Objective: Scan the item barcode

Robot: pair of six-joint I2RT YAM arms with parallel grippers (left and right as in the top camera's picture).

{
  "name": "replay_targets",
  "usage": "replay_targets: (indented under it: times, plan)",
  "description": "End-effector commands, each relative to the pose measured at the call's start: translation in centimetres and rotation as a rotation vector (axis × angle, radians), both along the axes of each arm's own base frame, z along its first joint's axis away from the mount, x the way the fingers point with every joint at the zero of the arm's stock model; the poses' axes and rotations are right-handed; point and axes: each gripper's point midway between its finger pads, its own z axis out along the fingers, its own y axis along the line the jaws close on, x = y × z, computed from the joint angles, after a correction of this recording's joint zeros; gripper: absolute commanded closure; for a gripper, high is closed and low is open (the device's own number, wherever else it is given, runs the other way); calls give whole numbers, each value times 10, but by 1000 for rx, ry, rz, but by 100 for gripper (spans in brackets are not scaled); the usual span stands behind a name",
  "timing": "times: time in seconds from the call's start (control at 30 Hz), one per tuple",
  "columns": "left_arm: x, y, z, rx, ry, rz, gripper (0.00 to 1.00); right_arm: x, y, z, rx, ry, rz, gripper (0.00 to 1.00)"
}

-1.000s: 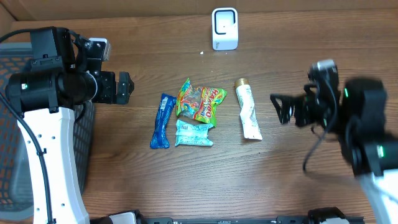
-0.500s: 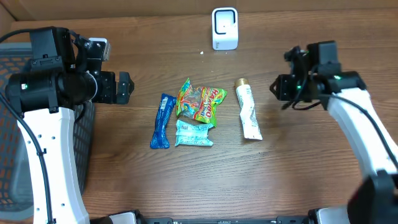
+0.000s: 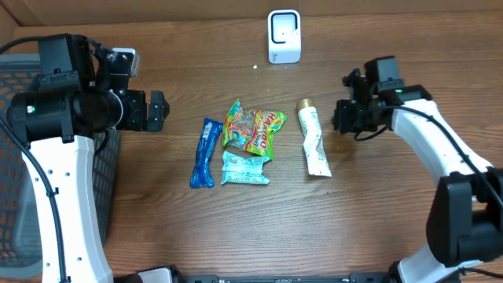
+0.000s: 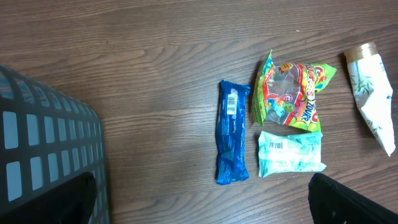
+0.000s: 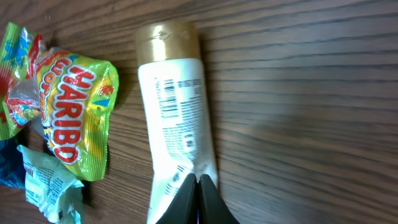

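Overhead places the left gripper [image 3: 160, 111], spread wide, beside the basket [image 3: 9, 212], then blue bar [image 3: 203, 153], Haribo bag [image 3: 253, 130] and white tube [image 3: 314, 143] in front of the scanner [image 3: 284, 35], while only the right wrist view reveals the tube's barcode [image 5: 168, 98] and the right gripper [image 5: 198, 186] pinched shut, empty.

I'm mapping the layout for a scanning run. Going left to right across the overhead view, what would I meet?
grey mesh basket → left tool → blue snack bar → Haribo bag → white tube with gold cap → right tool
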Motion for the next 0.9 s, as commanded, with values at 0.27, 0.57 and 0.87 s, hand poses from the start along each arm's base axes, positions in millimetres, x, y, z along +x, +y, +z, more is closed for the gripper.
replay_targets:
  times: [0.27, 0.57, 0.87]
  plan:
    - [1, -1, 3, -4, -10, -8, 0, 18, 34, 6, 24, -98, 69, 96]
    - [1, -1, 3, -4, -10, -8, 0, 11, 37, -22, -51, -42, 62, 96]
    - [1, -1, 3, -4, -10, -8, 0, -5, 54, -71, -82, 66, 122, 96]
